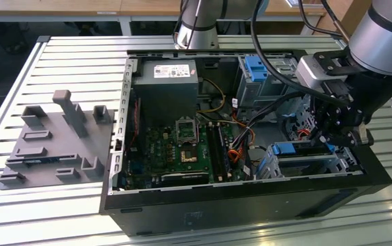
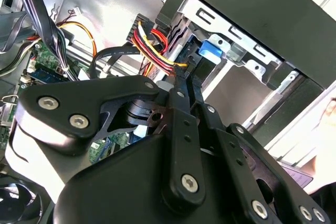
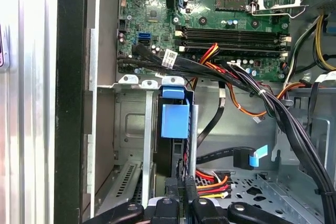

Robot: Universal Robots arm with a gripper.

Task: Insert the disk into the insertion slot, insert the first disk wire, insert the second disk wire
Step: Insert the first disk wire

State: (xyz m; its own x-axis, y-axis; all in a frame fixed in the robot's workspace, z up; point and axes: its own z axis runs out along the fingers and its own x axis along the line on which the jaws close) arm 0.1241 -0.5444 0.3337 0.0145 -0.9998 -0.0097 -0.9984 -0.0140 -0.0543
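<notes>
The blue-caddied silver hard drive is being held in the perforated grey drive cage. A red-yellow-black wire bundle is being pinched at it by the closed tool. The blue-tipped black wire is being left loose.

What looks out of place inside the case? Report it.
A black cable with a blue connector lies loose beside the disk, seemingly unplugged. The disk sits straight in the insertion slot.

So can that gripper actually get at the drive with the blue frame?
Probably yes. The gripper hangs right at the blue end of the drive, which sits in the metal cage with the case open, though red and yellow wires crowd close beside it.
</notes>
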